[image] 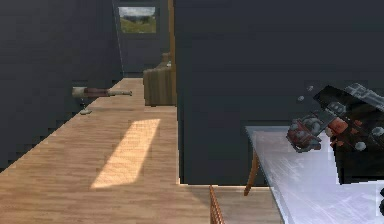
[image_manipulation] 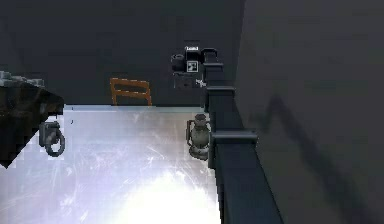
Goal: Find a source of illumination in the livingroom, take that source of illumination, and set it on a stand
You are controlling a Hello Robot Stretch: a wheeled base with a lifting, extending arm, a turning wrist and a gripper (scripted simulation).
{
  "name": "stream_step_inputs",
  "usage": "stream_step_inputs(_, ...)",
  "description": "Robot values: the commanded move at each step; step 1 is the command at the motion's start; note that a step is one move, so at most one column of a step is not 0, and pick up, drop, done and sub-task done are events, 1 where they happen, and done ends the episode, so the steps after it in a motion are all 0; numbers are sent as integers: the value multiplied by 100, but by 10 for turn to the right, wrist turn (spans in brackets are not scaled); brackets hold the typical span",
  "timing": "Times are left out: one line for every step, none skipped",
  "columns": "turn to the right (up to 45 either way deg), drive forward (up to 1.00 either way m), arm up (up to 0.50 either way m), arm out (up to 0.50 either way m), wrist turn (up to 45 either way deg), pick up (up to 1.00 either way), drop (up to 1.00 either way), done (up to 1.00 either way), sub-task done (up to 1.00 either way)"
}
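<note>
A small grey lantern-shaped thing (image_manipulation: pixel 200 136) stands on the glossy white table (image_manipulation: pixel 110 175), close against the left side of my dark arm bar (image_manipulation: pixel 232 150). The bar runs up the arm side view past the table's far edge. At its far end sit the two white marker squares (image_manipulation: pixel 192 58), with the gripper (image_manipulation: pixel 178 70) a dark shape just left of them against the dark wall. Its far end is too dark to make out, so I cannot tell whether it holds anything.
A wooden chair (image_manipulation: pixel 130 91) stands behind the table. Dark clutter (image_manipulation: pixel 20 115) with a ring-shaped piece (image_manipulation: pixel 52 138) covers the table's corner (image: pixel 340 120). In the forward view a wood-floored corridor (image: pixel 120 150) leads past a tan cabinet (image: pixel 158 82) to a wall picture (image: pixel 137 19).
</note>
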Motion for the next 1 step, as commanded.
stream_step_inputs(0,0,-30,0,0,0,0,0,0)
